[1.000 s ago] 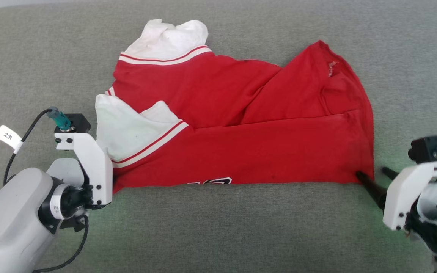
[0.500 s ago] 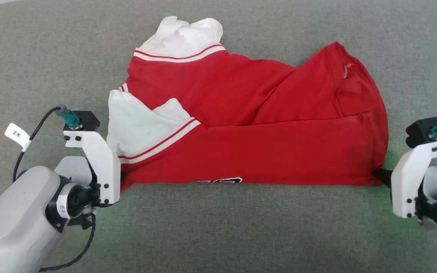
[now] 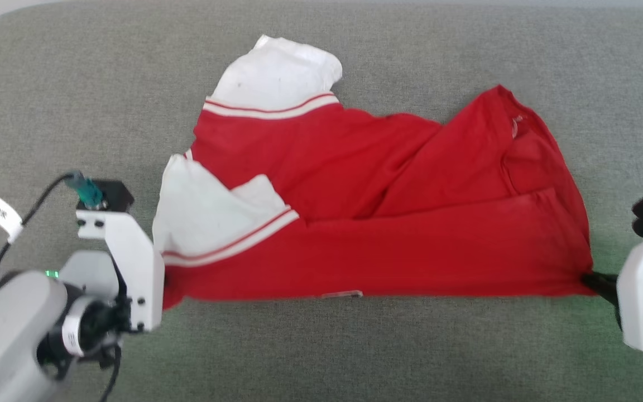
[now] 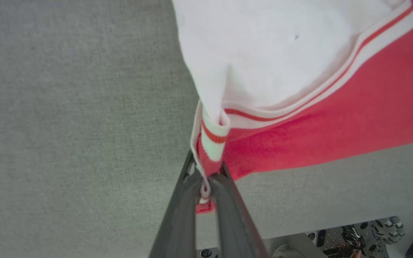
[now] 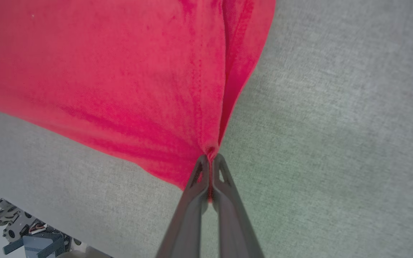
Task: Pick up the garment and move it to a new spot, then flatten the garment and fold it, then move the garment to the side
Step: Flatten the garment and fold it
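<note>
Pinching the striped trim (image 4: 213, 135) at the garment's near-left corner, the left gripper (image 4: 206, 181) has its jaws clamped on a bunch of white and red cloth. The garment (image 3: 388, 223) lies across the middle of the grey padded surface (image 3: 76, 111). One white sleeve (image 3: 204, 223) is flopped over the body beside that grip, and the other white sleeve (image 3: 277, 78) points toward the far edge. Moving rightward, the red body is creased and doubled over itself, with a diagonal fold running up to a peak. At the near-right corner the right gripper (image 5: 210, 161) is closed on a gathered point of red fabric. The near hem is drawn fairly straight between the two grips.

As a judgement, the task is at its very start: both corners are taken, which suits the pick-up and move. Flattening, folding and setting aside are all left, since the shirt is rumpled and neither sleeve is spread.

For room, bare surface runs wide on the left out to the rounded far-left corner. A band stays free along the far edge, and more lies open on the right. A narrower strip separates the hem from the front edge, beyond which the wrist views show the drop-off, so pulling nearer looks the tightest direction.
</note>
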Available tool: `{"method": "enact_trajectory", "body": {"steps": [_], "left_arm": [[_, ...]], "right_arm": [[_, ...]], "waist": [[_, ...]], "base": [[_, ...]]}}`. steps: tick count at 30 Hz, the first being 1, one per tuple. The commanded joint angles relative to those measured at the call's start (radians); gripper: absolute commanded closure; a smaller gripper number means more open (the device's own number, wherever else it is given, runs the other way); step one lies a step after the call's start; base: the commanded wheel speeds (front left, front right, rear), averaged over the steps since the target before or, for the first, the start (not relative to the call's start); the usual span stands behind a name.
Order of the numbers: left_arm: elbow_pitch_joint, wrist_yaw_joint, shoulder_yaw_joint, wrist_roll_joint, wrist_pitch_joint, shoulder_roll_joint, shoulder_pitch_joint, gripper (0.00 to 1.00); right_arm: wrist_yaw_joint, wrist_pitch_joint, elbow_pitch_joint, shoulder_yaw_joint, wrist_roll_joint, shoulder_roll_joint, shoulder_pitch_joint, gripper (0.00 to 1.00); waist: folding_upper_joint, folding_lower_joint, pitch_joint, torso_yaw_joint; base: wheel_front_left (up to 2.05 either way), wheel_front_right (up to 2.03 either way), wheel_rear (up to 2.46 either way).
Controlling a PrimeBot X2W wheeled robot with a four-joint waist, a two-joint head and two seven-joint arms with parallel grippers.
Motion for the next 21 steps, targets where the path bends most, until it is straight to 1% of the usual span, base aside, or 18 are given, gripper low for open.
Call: {"method": "enact_trajectory", "body": {"steps": [1,4,7,9,13,14,15,16,17,18,19,21], "left_arm": [[-0.018,0.019,-0.001,0.006,0.010,0.013,0.029,1.00],[-0.067,0.055,-0.007,0.001,0.020,0.029,0.066,1.00],[-0.091,0.071,-0.016,-0.004,0.024,0.031,0.100,1.00],[-0.086,0.073,-0.024,-0.006,0.022,0.026,0.113,1.00],[-0.038,0.057,-0.029,-0.012,0.002,0.000,0.121,1.00],[-0.021,0.051,-0.031,-0.011,-0.004,-0.008,0.118,0.82],[-0.001,0.044,-0.034,-0.008,-0.010,-0.017,0.114,0.60],[0.014,0.035,-0.036,-0.008,-0.015,-0.024,0.110,0.42],[0.029,0.028,-0.036,-0.010,-0.019,-0.030,0.106,0.00],[0.043,0.025,-0.035,-0.009,-0.022,-0.031,0.101,0.00],[0.052,0.020,-0.035,-0.008,-0.021,-0.029,0.096,0.00],[0.059,0.019,-0.029,-0.010,-0.019,-0.021,0.088,0.00]], "right_arm": [[0.000,0.016,-0.019,-0.018,0.008,-0.004,0.023,1.00],[0.000,0.057,-0.055,-0.055,0.001,0.001,0.078,1.00],[0.000,0.081,-0.078,-0.078,-0.001,0.024,0.124,1.00],[0.000,0.079,-0.070,-0.085,-0.008,0.044,0.147,1.00],[0.000,0.055,-0.029,-0.072,-0.033,0.082,0.160,1.00],[0.000,0.047,-0.016,-0.062,-0.035,0.092,0.157,1.00],[0.000,0.036,0.002,-0.051,-0.032,0.103,0.151,1.00],[0.000,0.022,0.018,-0.045,-0.036,0.113,0.144,0.98],[0.000,0.008,0.038,-0.037,-0.042,0.120,0.135,0.75],[0.000,-0.006,0.053,-0.028,-0.048,0.121,0.129,0.59],[0.000,-0.019,0.063,-0.015,-0.051,0.118,0.126,0.02],[0.000,-0.035,0.083,-0.007,-0.044,0.119,0.123,0.00]], "waist": [[0.0000,0.0000,0.002,0.000],[0.0000,0.0000,0.007,-0.003],[0.0000,0.0000,0.013,-0.006],[0.0000,0.0000,0.018,-0.010],[0.0000,0.0000,0.025,-0.017],[0.0000,0.0000,0.026,-0.019],[0.0000,0.0000,0.027,-0.021],[0.0000,0.0000,0.027,-0.023],[0.0000,0.0000,0.026,-0.025],[0.0000,0.0000,0.025,-0.026],[0.0000,0.0000,0.023,-0.027],[0.0000,0.0000,0.015,-0.028]], "base": [[0.00,0.00,0.00],[0.00,0.00,0.00],[0.00,0.00,0.00],[0.00,0.00,0.00],[0.00,0.00,0.00],[0.00,0.00,0.00],[0.00,0.00,0.00],[0.00,0.00,0.00],[0.00,0.00,0.00],[0.00,0.00,0.00],[0.00,0.00,0.00],[0.00,0.00,0.00]]}}
